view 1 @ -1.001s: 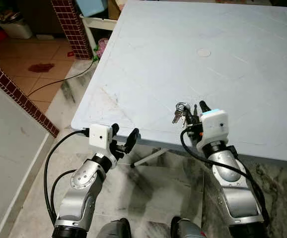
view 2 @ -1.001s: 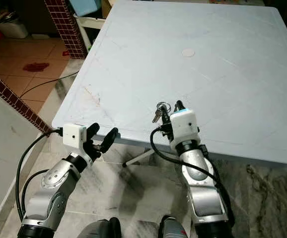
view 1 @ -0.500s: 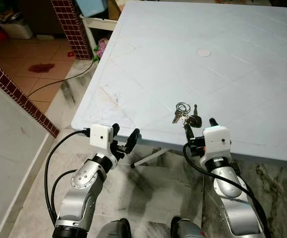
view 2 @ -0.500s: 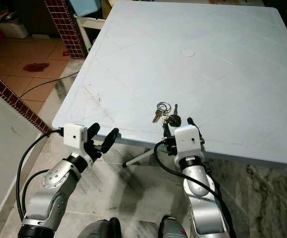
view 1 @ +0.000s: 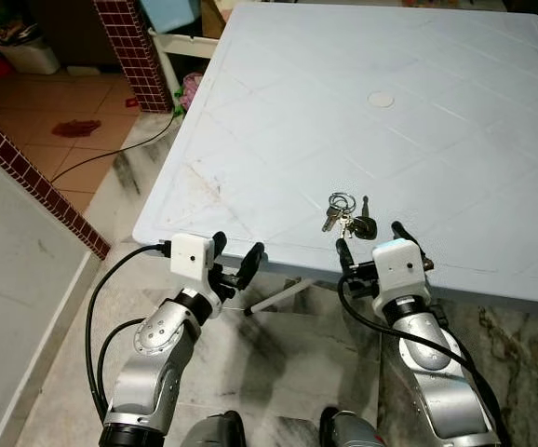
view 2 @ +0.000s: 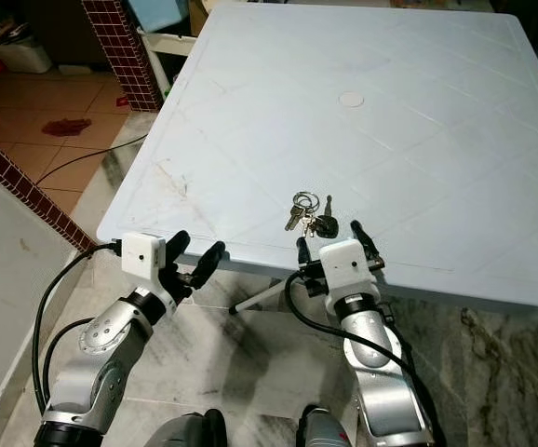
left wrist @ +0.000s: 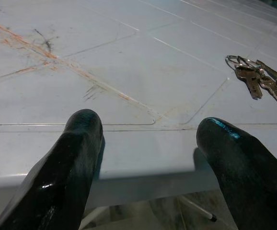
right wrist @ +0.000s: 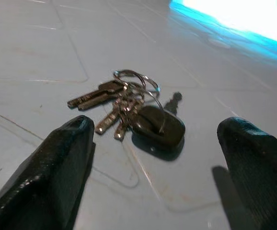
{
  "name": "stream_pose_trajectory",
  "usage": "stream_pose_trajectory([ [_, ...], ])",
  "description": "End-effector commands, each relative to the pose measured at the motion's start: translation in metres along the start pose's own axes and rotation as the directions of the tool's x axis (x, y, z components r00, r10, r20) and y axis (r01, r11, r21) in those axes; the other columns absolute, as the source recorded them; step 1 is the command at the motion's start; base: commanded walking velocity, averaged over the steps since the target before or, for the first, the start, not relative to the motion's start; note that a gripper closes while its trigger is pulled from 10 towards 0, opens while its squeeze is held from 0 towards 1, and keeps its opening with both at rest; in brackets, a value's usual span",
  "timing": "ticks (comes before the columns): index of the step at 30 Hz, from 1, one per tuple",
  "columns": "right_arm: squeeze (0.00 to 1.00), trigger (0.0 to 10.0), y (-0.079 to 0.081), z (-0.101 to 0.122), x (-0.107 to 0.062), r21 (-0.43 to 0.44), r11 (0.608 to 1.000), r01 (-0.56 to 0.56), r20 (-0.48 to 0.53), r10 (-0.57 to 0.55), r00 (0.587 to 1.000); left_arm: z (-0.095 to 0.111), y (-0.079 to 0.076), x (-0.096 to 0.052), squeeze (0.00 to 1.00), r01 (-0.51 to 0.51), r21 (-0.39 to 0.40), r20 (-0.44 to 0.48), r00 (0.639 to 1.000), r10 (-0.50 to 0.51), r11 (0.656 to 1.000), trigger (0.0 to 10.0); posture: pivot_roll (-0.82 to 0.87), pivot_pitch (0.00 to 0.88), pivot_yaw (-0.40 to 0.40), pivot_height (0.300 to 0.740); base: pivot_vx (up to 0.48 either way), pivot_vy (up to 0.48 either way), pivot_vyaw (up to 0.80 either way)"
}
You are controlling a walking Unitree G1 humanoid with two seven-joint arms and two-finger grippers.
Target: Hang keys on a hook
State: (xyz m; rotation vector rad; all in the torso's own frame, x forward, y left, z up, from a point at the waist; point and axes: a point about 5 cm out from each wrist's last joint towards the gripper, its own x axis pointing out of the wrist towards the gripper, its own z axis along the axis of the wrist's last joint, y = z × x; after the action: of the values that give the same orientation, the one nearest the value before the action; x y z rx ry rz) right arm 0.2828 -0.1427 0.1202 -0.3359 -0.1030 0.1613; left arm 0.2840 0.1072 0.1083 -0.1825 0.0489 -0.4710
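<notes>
Our keys (view 1: 348, 218) lie loose on the pale blue table (view 1: 278, 112), near its front edge, at about 6 o'clock on the tabletop. Our right gripper (view 1: 369, 244) sits just short of them with its fingers spread wide and nothing between them; from the wrist the bunch lies at 12 o'clock, ring, several metal keys and a black fob in one heap. Our left gripper (view 1: 234, 258) hovers by the table edge at 9 o'clock from the keys, fingers also spread and empty.

We judge the risks to be these: flat keys on a smooth top may slide ahead of closing fingers or be nudged off the near edge; a pinch on a single key could leave the bunch swinging. We see no hook yet. We can read no writing or brand on the fob or keys.
</notes>
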Motion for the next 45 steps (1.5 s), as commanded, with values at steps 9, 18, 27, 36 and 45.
stream_pose_trajectory([
  [9, 0.0, 0.0, -0.006, -0.005, 0.006, -0.003, 0.999, -0.038, 0.01, 0.038, 0.999, -0.007, 0.001, -0.001, 0.0, 0.002, 0.001, -0.041, 0.999, -0.002, 1.0, 10.0, -0.02, 0.189, 0.091, 0.74, 0.0, 0.0, 0.0],
  [18, 0.0, 0.0, -0.009, -0.003, 0.009, 0.011, 0.995, -0.096, 0.045, 0.096, 0.994, -0.007, 0.0, -0.001, 0.0, 0.004, 0.001, -0.042, 0.999, -0.004, 1.0, 10.0, -0.02, 0.191, 0.09, 0.74, 0.0, 0.0, 0.0],
  [27, 0.0, 0.0, -0.012, -0.003, 0.012, 0.025, 0.993, -0.115, 0.062, 0.113, 0.992, -0.008, 0.002, -0.003, 0.0, -0.007, 0.005, -0.044, 0.999, 0.007, 1.0, 10.0, -0.01, 0.191, 0.089, 0.74, 0.0, 0.0, 0.0],
  [36, 0.0, 0.0, -0.009, -0.004, 0.013, 0.048, 0.989, -0.142, 0.067, 0.139, 0.988, -0.007, 0.002, -0.004, 0.0, -0.01, 0.008, -0.044, 0.999, 0.011, 1.0, 10.0, -0.01, 0.193, 0.09, 0.74, 0.0, 0.0, 0.0],
  [45, 0.0, 0.0, -0.01, -0.005, 0.012, 0.07, 0.988, -0.137, 0.059, 0.133, 0.989, -0.006, 0.003, -0.002, 0.0, -0.013, 0.008, -0.042, 0.999, 0.013, 1.0, 10.0, -0.02, 0.201, 0.089, 0.74, 0.0, 0.0, 0.0],
])
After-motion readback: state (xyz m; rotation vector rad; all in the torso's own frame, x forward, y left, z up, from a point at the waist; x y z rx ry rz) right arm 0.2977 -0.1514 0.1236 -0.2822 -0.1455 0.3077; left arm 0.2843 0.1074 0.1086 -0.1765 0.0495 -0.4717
